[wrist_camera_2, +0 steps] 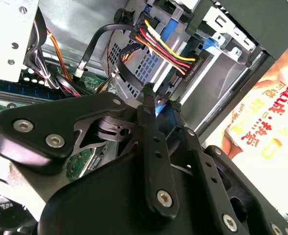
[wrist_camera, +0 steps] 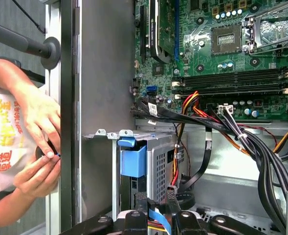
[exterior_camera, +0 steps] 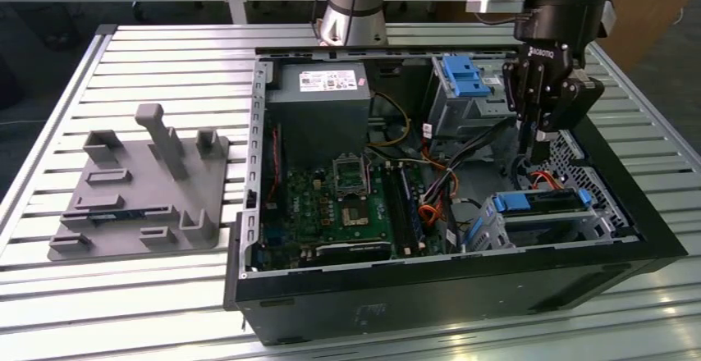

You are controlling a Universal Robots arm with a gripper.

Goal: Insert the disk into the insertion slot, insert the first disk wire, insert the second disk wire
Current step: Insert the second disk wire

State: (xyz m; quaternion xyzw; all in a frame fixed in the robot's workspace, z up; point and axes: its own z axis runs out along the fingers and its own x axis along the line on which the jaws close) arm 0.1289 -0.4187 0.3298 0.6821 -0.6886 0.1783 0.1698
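Observation:
The disk (exterior_camera: 542, 203) lies inside the insertion slot (exterior_camera: 559, 228), a low silver cage at the exterior view's right of the open computer case. Its blue carrier (wrist_camera: 134, 160) shows at the perforated cage (wrist_camera: 163, 161) in the first wrist view. My gripper (exterior_camera: 539, 164) hangs in the case just behind that cage. Its fingers (wrist_camera: 141, 199) stand close together with a flat blue disk wire (wrist_camera: 158, 220) between them, and the gripper (wrist_camera_2: 161, 98) is seen the same way in the second wrist view. A black plug on red, yellow and black wires (wrist_camera_2: 183, 68) sits just beyond the fingertips.
A taller grey cage with a blue latch (exterior_camera: 465, 78) stands behind my gripper. Black cable bundles (wrist_camera: 251, 142) cross the motherboard (exterior_camera: 350, 205). A person's hands (wrist_camera: 36, 142) hold a small dark thing beside the outer case wall. A grey fixture plate (exterior_camera: 137, 189) lies on the slatted table.

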